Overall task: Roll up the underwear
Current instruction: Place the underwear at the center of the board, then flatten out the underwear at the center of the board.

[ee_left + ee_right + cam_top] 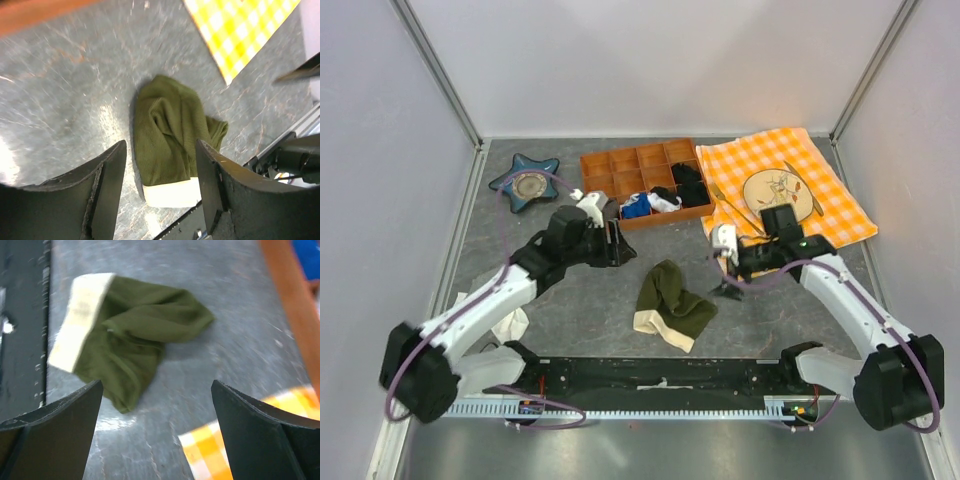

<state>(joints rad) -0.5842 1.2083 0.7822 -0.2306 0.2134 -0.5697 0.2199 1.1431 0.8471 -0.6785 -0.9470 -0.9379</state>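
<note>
the underwear point(672, 303) lies in a loose, half-folded heap on the desk point(570, 300), in the middle near the front edge and between the two arms. its cream waistband point(658, 326) faces the arm bases. the left fingers point(107, 190) stand apart with nothing between them, up and to the left of the cloth. the right fingers point(60, 425) are spread wide and empty, near its right side. neither touches it. no roll shows, so the step in hand looks like laying it out. next, i judge, both should come down, flatten it, pinch one edge and turn it over itself evenly.
</note>
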